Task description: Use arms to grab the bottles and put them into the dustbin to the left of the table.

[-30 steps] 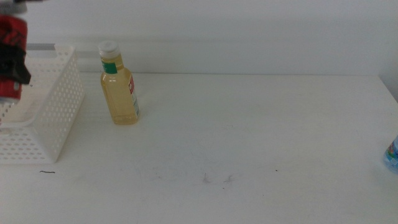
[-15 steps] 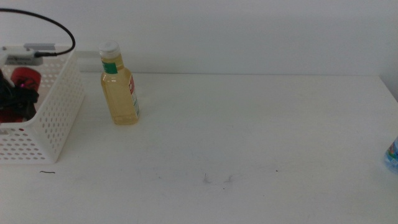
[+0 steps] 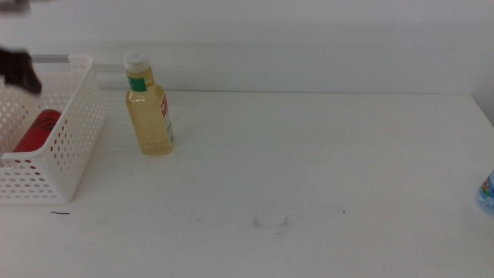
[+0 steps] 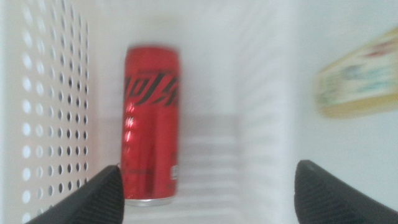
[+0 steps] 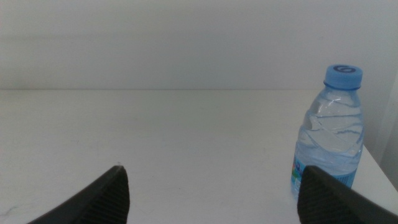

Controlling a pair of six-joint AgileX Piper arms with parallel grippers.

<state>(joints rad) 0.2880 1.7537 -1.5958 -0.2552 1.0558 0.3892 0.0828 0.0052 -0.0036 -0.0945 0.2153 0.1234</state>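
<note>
The red can lies on its side inside the white basket at the table's nine o'clock edge. The left gripper hangs above it, fingers spread wide and empty. Just beside the basket, toward three o'clock, the yellowish bottle stands upright. The right gripper waits with its fingers wide, near the upright water bottle at the table's three o'clock edge.

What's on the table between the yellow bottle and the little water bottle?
Nothing. The middle view shows bare table with tiny scuff marks between the yellow bottle and the water bottle.
</note>
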